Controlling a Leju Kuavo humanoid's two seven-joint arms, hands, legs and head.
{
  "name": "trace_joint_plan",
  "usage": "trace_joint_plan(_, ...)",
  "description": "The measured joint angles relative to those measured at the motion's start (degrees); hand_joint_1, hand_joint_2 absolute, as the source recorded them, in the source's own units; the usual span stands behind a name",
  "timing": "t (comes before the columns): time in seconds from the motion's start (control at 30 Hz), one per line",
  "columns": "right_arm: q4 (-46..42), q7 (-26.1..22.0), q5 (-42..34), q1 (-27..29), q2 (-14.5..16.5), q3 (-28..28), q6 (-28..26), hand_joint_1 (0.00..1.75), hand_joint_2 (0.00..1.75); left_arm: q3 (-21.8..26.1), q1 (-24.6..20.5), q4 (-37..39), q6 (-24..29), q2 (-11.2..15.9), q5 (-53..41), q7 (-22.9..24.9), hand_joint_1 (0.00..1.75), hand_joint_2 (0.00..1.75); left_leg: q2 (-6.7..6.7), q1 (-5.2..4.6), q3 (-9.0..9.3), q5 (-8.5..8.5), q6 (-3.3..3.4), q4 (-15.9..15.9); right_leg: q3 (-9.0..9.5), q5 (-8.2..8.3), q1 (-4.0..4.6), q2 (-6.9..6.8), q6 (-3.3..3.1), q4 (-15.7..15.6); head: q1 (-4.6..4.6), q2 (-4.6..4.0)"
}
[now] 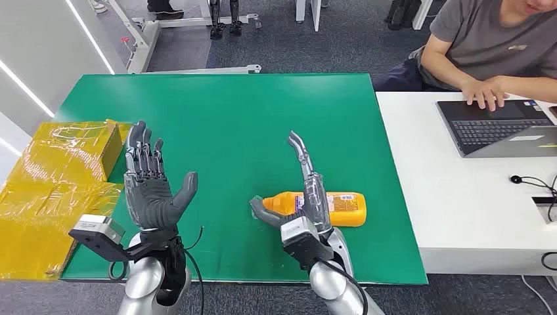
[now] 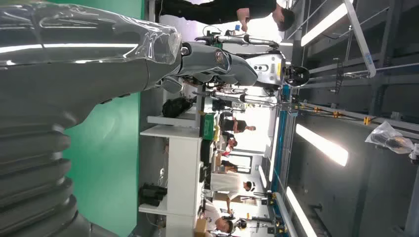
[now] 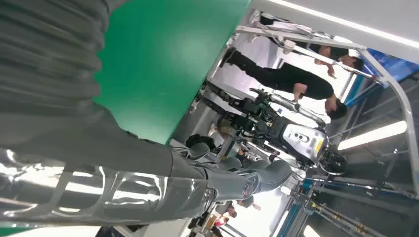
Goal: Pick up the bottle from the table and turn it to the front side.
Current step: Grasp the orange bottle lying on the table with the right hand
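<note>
Centrally, an orange bottle point(image 1: 328, 208) lies on its side on the green bench point(image 1: 230, 118); right robot hand point(image 1: 303, 197) open above it, left robot hand point(image 1: 151, 187) open, palm up, holding nothing

2 silver arms end in dark grey hands: left hand point(image 1: 152, 190), right hand point(image 1: 303, 197). Black cables point(image 1: 190, 259) loop at the wrists. A grey camera box point(image 1: 97, 231) sits at the left wrist.

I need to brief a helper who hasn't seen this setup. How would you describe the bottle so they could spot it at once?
Look at the green table. Near its front edge, toward the white desk on the right, an orange bottle lies on its side, just behind the robot's raised right hand. It is the only orange thing on the green surface; the yellow packages sit at the far left edge.
</note>
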Motion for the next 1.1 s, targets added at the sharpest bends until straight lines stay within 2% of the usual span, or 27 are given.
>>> trace_joint_plan(0.07,0.0,1.8,1.8,-0.4,-0.3,0.0,0.9,0.00,1.75,0.1,0.0,0.0,-0.4,0.0,-0.1,0.0,0.00,1.75,0.00,0.00,0.00,0.00,0.00,0.0,0.00,0.00,0.00,0.00,0.00,0.0,-0.01,0.00)
trace_joint_plan(0.13,0.2,6.1,6.6,-1.4,-1.2,0.0,3.4,0.00,1.75,0.4,0.0,0.0,-1.2,0.0,-0.3,0.0,0.00,1.75,0.00,0.00,0.00,0.00,0.00,0.0,0.00,0.01,0.00,0.00,0.00,0.0,-0.01,0.00)
trace_joint_plan(0.23,1.0,12.7,14.9,-3.6,-3.6,0.3,9.6,0.00,1.75,1.0,0.0,0.0,-2.3,-0.1,-0.4,0.0,0.00,1.75,0.00,-0.01,0.00,0.01,0.01,0.0,0.02,0.03,-0.01,-0.01,0.02,0.0,0.01,0.00)
trace_joint_plan(0.3,2.2,15.2,18.6,-5.5,-5.3,0.4,14.1,0.00,1.75,1.2,0.0,0.0,-2.6,0.0,-0.3,0.0,0.00,1.75,-0.01,-0.01,0.00,0.01,0.01,0.0,0.03,0.05,-0.01,-0.01,0.02,0.0,0.00,0.00)
trace_joint_plan(0.5,8.1,18.1,23.3,-12.3,-9.8,1.7,25.9,0.00,1.75,1.8,-0.1,0.0,-3.6,0.0,0.1,0.0,0.00,1.75,-0.04,-0.01,0.02,0.02,0.01,0.1,0.03,0.06,-0.01,-0.03,0.02,0.0,0.01,0.00)
trace_joint_plan(0.7,12.9,20.0,24.7,-15.4,-14.5,3.0,31.2,0.00,1.75,1.9,-1.0,0.7,-4.2,0.1,1.1,0.0,0.00,1.75,-0.10,-0.01,0.00,0.01,0.01,0.1,0.03,0.06,-0.01,-0.06,0.03,0.0,0.00,0.00)
trace_joint_plan(0.87,14.8,21.3,24.2,-17.1,-18.6,4.3,37.6,0.00,1.75,1.9,-2.2,2.0,-4.4,0.0,2.5,0.0,0.00,1.75,-0.10,-0.02,0.00,0.01,0.02,0.1,0.03,0.06,-0.02,-0.06,0.03,0.0,-0.01,0.00)
trace_joint_plan(1.1,17.5,22.7,22.9,-19.4,-23.1,7.1,45.4,0.00,1.75,1.9,-3.2,3.8,-4.5,-0.3,4.5,0.0,0.00,1.75,-0.10,-0.02,0.00,0.01,0.02,0.1,0.03,0.06,-0.02,-0.06,0.03,0.0,-0.01,0.00)
